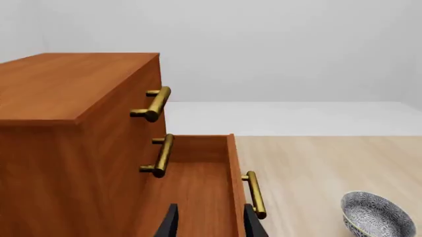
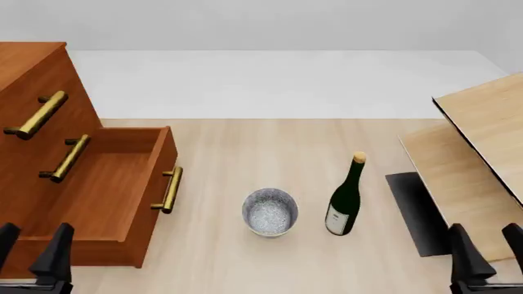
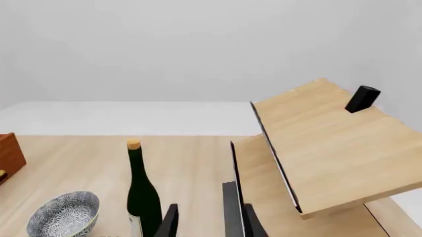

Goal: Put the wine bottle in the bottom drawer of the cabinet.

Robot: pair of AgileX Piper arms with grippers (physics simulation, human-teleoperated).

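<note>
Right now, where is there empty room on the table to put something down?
Bare wood lies beyond the bowl and the wine bottle, up to the table's far edge, and between the bowl and the open bottom drawer. It is crowded on the left, where the cabinet stands, and on the right, under the slanted wooden panels.

The cabinet [image 2: 29,92] stands at the table's [image 2: 245,141] left edge, its bottom drawer [image 2: 106,184] pulled out rightward. The bowl [image 2: 270,212] sits mid-table, the wine bottle [image 2: 346,199] upright just right of it, slanted panels [image 2: 482,159] along the right edge.
</note>
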